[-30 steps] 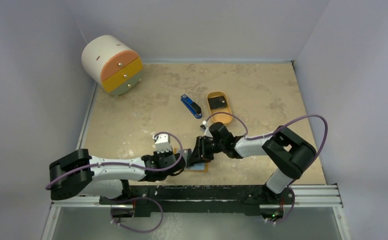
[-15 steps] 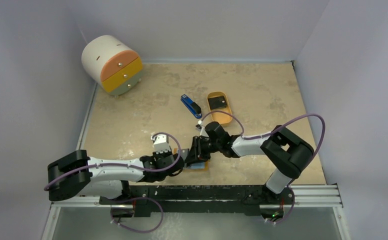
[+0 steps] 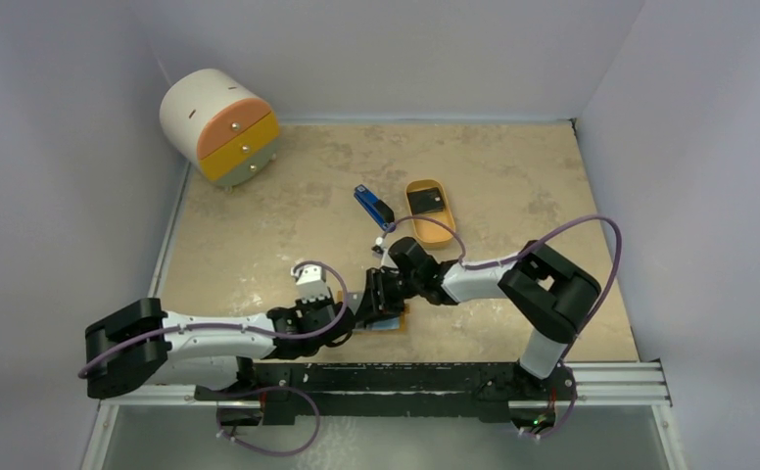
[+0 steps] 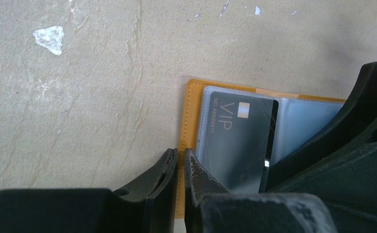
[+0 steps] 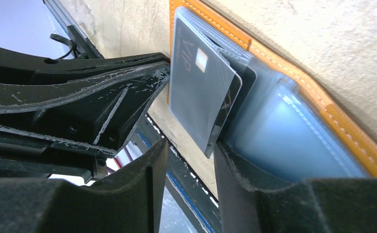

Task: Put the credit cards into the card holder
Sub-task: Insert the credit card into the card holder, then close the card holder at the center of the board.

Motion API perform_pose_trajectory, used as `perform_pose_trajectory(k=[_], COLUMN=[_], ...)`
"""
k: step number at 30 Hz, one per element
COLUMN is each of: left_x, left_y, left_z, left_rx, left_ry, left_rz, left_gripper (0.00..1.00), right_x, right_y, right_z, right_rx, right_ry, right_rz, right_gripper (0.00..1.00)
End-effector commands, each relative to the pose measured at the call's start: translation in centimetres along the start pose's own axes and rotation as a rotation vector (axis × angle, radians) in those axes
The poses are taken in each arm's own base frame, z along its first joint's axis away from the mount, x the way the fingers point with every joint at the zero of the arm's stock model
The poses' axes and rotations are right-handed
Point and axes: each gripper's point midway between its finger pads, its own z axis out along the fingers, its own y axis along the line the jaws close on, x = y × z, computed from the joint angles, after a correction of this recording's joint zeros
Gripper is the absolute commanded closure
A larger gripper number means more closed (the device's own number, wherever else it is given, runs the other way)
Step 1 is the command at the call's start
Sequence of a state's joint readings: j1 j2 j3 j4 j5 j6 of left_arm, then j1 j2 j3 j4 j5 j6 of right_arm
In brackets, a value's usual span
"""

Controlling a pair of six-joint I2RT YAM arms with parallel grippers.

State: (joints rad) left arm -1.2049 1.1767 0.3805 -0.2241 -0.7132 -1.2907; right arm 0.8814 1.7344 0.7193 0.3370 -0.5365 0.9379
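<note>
Sleeve (image 4: 204, 131) of open card holder (image 4: 189, 116) seemingly holds dark card (image 4: 237, 141)

Dark credit card (image 4: 237, 141): "VIP" in large letters; small "NO" line beside it, digits illegible.

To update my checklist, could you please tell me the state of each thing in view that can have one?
card holder: open, flat on the table.
VIP card: partly tucked into a clear sleeve, one end sticking out.
left hand: shut on the card holder's edge.
right hand: open, the card's free end between its jaws.
drawer unit: all three drawers shut.
oval tray: holds a dark card.
</note>
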Motion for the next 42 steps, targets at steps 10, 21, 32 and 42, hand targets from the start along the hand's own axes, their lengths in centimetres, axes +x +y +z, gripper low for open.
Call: perform_pose_trajectory(k=[10, 21, 32, 42], left_x=[-0.6, -3.0, -4.6, -3.4], left_y=[0.2, 0.1, -1.9, -7.5], left_z=[-0.9, -1.9, -3.1, -2.5], left_rx=[0.049, 0.036, 0.103, 0.242], left_ry=[-0.011, -0.073, -0.091, -0.024], left_rz=[-0.069, -0.066, -0.04, 0.027], left_gripper=[0.91, 0.91, 0.89, 0.89], right_x=[-2.7, -1.8, -4.4, -5.9], right_y=[2.4, 3.4, -4.3, -4.1], right_z=[-1.3, -5.6, -12.9, -10.5], right_rx=[0.033, 0.092, 0.346, 0.233], right_ry=[-0.121, -0.15, -0.355, -0.387], right_rz=[-0.108, -0.144, -0.135, -0.121], right_gripper=[0.47, 0.46, 0.54, 0.54])
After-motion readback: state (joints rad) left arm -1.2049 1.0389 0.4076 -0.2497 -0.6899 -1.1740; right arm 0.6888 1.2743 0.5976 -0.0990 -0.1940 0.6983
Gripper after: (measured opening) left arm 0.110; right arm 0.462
